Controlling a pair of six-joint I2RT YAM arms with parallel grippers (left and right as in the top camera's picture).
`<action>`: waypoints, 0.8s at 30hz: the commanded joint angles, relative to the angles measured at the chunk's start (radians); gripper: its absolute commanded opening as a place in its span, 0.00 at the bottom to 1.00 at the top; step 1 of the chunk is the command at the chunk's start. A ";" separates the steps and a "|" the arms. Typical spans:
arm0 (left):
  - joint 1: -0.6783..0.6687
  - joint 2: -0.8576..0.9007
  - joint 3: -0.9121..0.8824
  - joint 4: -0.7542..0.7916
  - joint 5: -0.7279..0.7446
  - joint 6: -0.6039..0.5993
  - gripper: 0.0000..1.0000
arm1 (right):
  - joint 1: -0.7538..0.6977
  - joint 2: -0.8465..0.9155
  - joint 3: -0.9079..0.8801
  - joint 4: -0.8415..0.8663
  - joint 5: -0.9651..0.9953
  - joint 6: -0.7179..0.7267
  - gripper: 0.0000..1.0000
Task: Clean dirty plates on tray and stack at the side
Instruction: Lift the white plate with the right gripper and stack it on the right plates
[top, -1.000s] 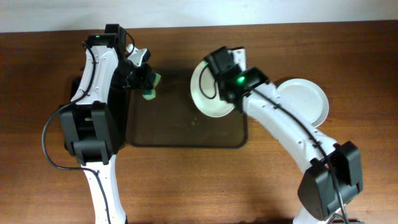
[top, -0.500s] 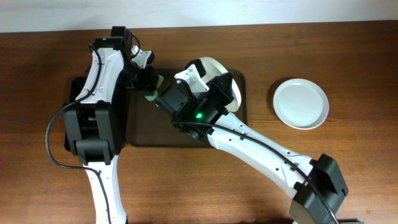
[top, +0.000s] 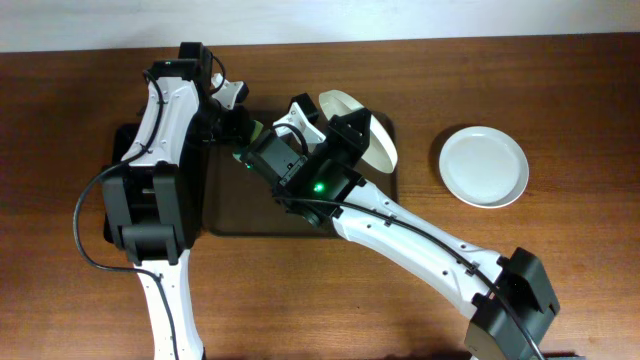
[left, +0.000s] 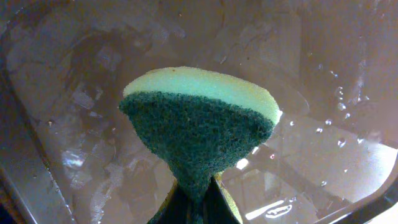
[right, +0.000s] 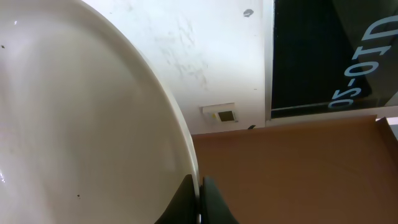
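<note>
My right gripper (right: 200, 208) is shut on the rim of a white plate (right: 81, 137) and holds it tilted on edge above the dark brown tray (top: 225, 205); the plate also shows in the overhead view (top: 368, 135). My left gripper (left: 198, 208) is shut on a green and yellow sponge (left: 199, 124) over the wet tray (left: 74, 93), just left of the held plate. The sponge also shows in the overhead view (top: 247, 135). A second white plate (top: 484, 166) lies flat on the table to the right of the tray. The pale blue-green plate is out of view.
A smaller black tray (top: 118, 150) lies under the left arm at the left. My right arm (top: 400, 235) crosses the brown tray diagonally from the lower right. The wooden table (top: 560, 80) extends to the right and front.
My right gripper turned the tilted plate up on edge over the tray's right part, uncovering the plate on the table. In the last half second the plate tilted a little more.
</note>
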 joint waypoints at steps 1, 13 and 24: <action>0.000 -0.008 -0.008 0.000 0.003 -0.005 0.00 | 0.009 -0.020 0.004 0.004 0.031 0.004 0.04; 0.000 -0.008 -0.008 -0.027 -0.023 -0.005 0.01 | -0.104 -0.025 0.004 -0.261 -0.779 0.426 0.04; 0.000 -0.008 -0.008 -0.027 -0.023 -0.006 0.01 | -1.046 -0.266 -0.020 -0.342 -1.482 0.607 0.04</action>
